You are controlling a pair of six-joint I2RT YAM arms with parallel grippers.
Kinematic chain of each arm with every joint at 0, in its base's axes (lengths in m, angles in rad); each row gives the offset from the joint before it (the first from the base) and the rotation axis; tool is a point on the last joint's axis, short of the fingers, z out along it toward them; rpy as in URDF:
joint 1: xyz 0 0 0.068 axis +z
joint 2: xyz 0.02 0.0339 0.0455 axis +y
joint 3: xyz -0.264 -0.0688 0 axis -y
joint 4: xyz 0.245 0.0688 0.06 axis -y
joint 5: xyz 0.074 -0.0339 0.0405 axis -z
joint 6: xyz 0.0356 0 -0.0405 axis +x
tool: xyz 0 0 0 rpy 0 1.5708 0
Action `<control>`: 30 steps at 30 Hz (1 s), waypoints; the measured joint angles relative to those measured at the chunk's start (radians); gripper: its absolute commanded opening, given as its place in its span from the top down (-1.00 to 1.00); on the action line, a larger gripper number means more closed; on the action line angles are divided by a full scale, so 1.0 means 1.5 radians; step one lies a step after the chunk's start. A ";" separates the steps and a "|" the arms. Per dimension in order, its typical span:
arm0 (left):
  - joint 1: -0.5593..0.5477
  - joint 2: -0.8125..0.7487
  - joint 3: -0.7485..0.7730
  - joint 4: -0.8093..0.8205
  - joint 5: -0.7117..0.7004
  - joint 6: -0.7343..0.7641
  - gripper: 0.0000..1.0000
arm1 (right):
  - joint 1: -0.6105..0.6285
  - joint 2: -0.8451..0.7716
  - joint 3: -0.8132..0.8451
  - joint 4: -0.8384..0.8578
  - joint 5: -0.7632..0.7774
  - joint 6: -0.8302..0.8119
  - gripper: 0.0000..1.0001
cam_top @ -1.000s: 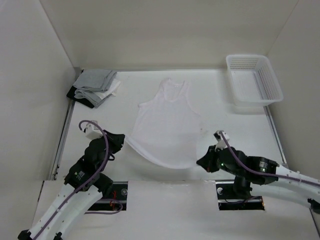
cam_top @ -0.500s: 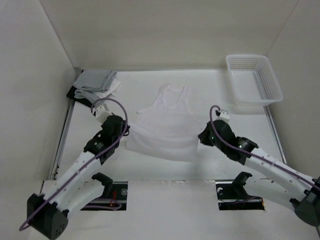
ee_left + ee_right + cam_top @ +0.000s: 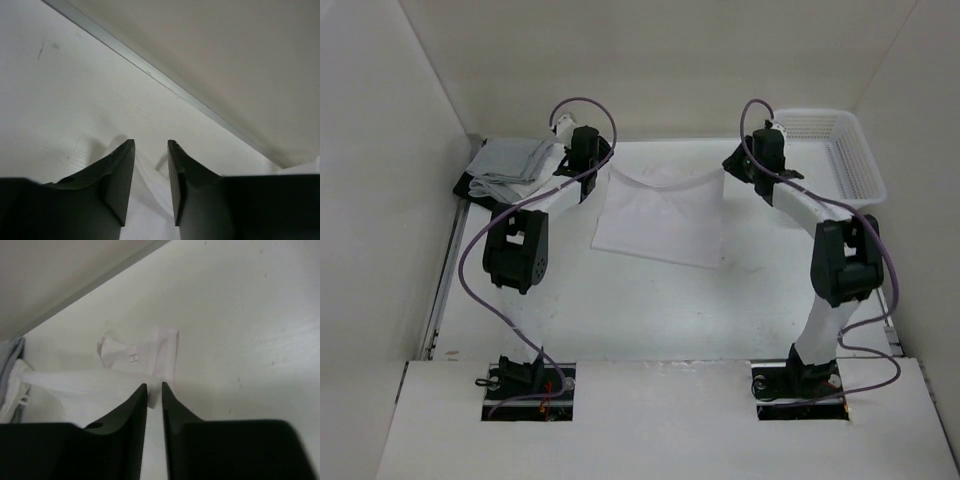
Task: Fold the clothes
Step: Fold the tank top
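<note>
Fingers of my left gripper stand clearly apart. A thin white fold of the shirt lies in the gap below them, and they do not press on it. My right gripper shows only a narrow slit between its fingers with white showing through, so I read it as slightly parted and not pinching. Just ahead of the right fingers, the wrist view gives me a bunched bit of the shirt with a small label on it. From above, both arms reach to the far side of the table, one gripper near each far corner of the shirt. The shirt lies folded in the far middle of the table, roughly rectangular, its far edge dipping in a curve between the two grippers. My left gripper is just beside a stack of cloths at the far left. The right one is beside the basket at the far right.
</note>
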 measured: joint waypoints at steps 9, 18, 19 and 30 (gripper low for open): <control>0.013 -0.163 -0.324 0.014 0.026 -0.011 0.36 | 0.009 0.001 -0.129 0.042 0.001 0.013 0.43; -0.009 -0.416 -0.658 0.034 0.089 -0.046 0.29 | 0.199 -0.338 -0.469 0.126 0.040 0.039 0.71; -0.005 -0.416 -0.674 0.034 0.096 -0.049 0.27 | 0.210 -0.356 -0.488 0.130 0.049 0.042 0.68; 0.015 -0.342 -0.671 0.126 0.147 -0.086 0.30 | 0.230 -0.389 -0.618 0.158 0.106 0.089 0.45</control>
